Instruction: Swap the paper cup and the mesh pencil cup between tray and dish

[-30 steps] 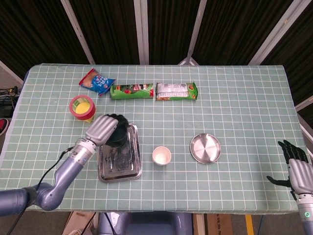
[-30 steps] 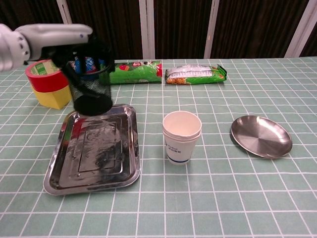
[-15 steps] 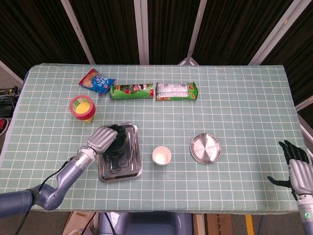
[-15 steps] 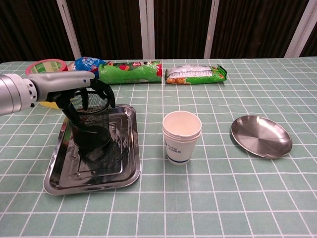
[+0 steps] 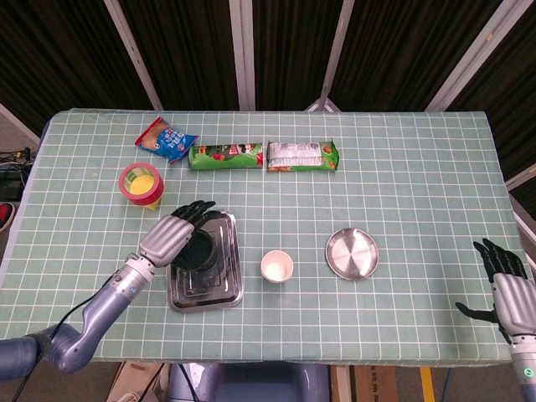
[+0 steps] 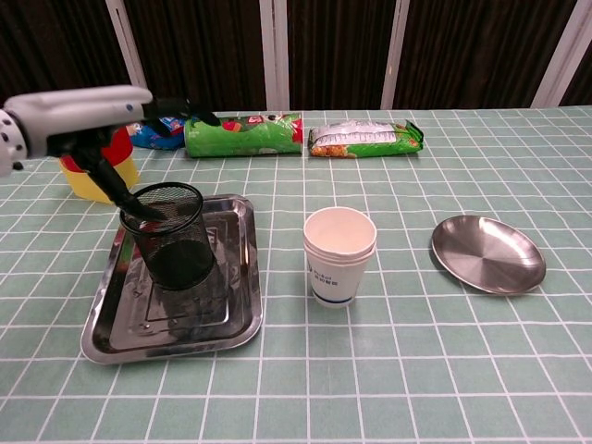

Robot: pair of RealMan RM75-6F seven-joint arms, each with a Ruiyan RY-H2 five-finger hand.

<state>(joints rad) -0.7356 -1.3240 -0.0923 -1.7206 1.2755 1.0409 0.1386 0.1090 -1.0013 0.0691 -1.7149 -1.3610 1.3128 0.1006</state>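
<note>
Mesh pencil cup (image 6: 166, 236) stands upright in the tray (image 6: 231, 324), directly beneath the left hand (image 5: 172, 234), whose fingers hover spread above its rim, gripping nothing. Paper cup (image 6: 339, 255) stands between tray and dish (image 6: 487, 254).

The black mesh pencil cup (image 6: 169, 235) stood upright, mouth up, in the far half of the steel tray (image 6: 222, 319). The white paper cup (image 6: 339, 255) stood upright on the table between the tray and the round steel dish (image 6: 487, 253), which lay at 3 o'clock.
</note>
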